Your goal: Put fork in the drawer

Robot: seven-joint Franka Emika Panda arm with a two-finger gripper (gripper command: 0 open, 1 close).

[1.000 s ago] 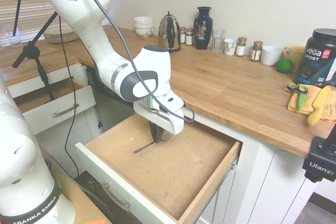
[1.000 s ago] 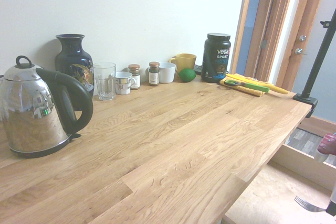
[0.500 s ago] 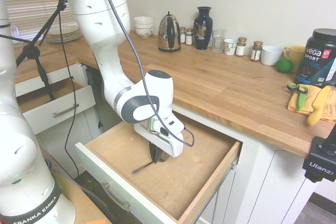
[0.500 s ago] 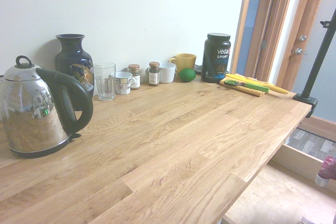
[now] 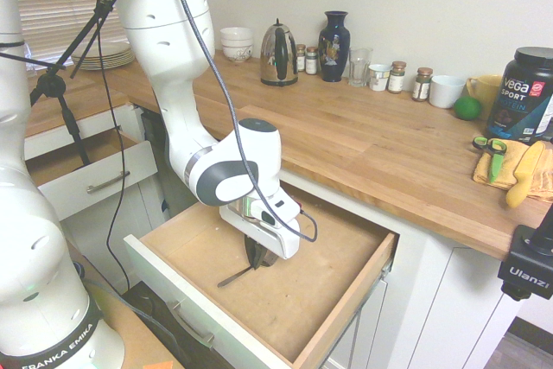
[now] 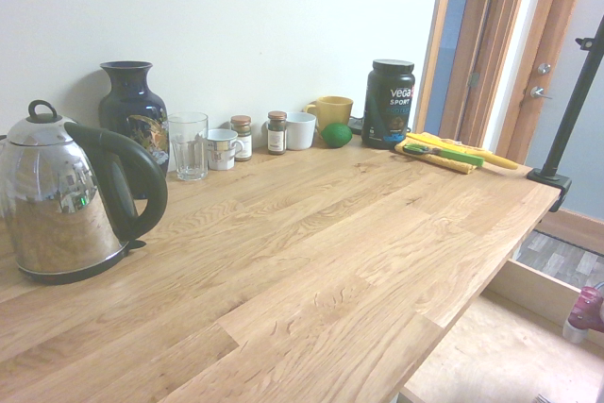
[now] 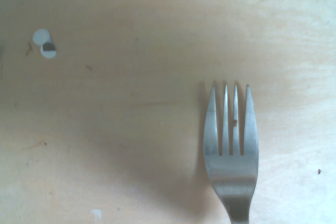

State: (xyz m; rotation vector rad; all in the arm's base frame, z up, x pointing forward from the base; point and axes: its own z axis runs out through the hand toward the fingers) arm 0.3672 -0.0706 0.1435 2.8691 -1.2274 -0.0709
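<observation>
The wide wooden drawer (image 5: 346,295) stands pulled out below the countertop. My gripper (image 5: 256,257) is down inside it, shut on the fork (image 5: 233,276). The slim handle sticks out towards the drawer's white front, low over the wooden bottom. Whether it touches the wood I cannot tell. The wrist view shows the fork's tines (image 7: 230,145) close over the light wood. In the second exterior view only a corner of the drawer (image 6: 491,356) shows, and the fork and gripper are out of it.
A smaller white-fronted drawer (image 5: 95,181) is open to the left. On the countertop (image 5: 380,149) stand a kettle (image 5: 278,54), a vase (image 5: 333,34), jars and cups along the wall. Green-handled scissors (image 5: 489,146) lie on a yellow cloth at the right.
The arm has come down and towards the drawer's front with the fork, which now sits lower in the drawer. Over the last half second it has hardly moved.
</observation>
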